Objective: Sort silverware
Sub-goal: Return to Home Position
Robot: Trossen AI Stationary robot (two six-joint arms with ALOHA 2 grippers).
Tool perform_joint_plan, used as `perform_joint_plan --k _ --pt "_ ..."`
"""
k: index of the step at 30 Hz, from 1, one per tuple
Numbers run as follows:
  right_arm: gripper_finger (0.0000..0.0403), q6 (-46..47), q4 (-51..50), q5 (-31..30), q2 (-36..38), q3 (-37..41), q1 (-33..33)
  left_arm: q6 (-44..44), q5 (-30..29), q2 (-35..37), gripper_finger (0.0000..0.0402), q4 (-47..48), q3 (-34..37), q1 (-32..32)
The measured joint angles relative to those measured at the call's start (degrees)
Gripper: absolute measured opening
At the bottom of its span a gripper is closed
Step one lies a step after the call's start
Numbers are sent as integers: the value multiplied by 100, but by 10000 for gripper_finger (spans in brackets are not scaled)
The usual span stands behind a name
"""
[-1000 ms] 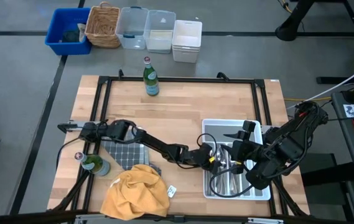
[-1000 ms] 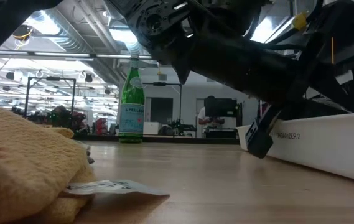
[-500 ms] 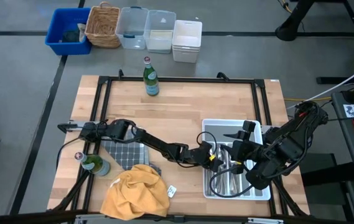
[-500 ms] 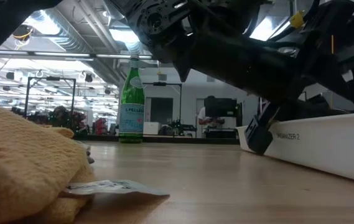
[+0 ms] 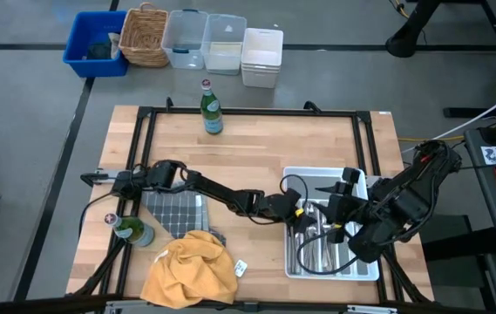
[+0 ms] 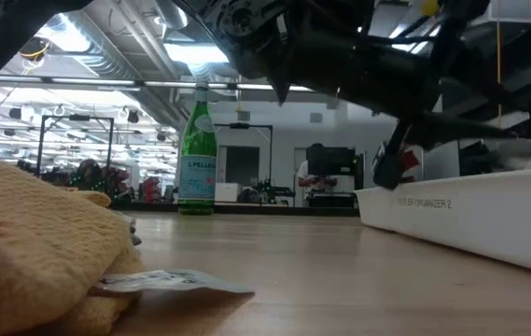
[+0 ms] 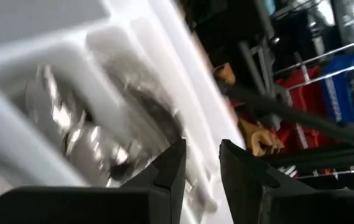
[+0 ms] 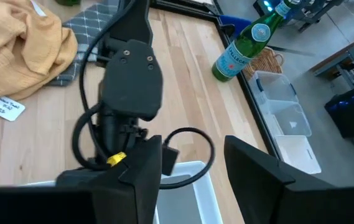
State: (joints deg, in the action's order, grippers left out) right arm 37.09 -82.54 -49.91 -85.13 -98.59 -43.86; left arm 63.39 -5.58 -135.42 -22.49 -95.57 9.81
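The silverware (image 5: 317, 249) lies in the compartments of a white divided tray (image 5: 374, 270) at the table's near right; it shows blurred in the left wrist view (image 7: 65, 124). My left gripper (image 5: 298, 209) hovers over the tray's left edge, raised clear of its wall (image 6: 470, 210). Its fingers (image 7: 201, 168) stand a little apart with nothing between them. My right gripper (image 5: 336, 214) hangs higher over the tray's middle, open and empty (image 8: 192, 168), and looks toward my left arm (image 8: 127, 81).
A green bottle (image 5: 212, 109) stands at the far edge and another (image 5: 130, 228) at the near left. A yellow cloth (image 5: 191, 270) lies on a grey checked mat (image 5: 173, 214), with a paper tag (image 5: 241, 269) beside it. Bins (image 5: 186, 39) stand beyond the table.
My left gripper has risen from beside the tray's left wall and now hangs above its rim, a little nearer the far edge. My right arm has kept still.
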Motion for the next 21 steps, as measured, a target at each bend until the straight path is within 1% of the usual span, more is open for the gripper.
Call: perform_joint_plan --k 3,8,11,15,18,21 --pt "175 17 -2 3 135 0 0 -50 22 22 86 -120 -11 -68" --pt "175 17 -7 3 369 0 -2 169 258 22 86 44 -4 -144" --pt "175 17 -18 3 500 0 -2 166 259 22 86 58 -4 -154" --pt "175 17 -44 -8 637 0 -1 165 257 57 86 -168 -2 -214" --pt "175 17 -74 -134 751 0 0 -51 262 197 86 -229 -2 -301" --pt "175 17 -151 -220 932 0 -1 -580 265 482 86 -230 -2 -421"
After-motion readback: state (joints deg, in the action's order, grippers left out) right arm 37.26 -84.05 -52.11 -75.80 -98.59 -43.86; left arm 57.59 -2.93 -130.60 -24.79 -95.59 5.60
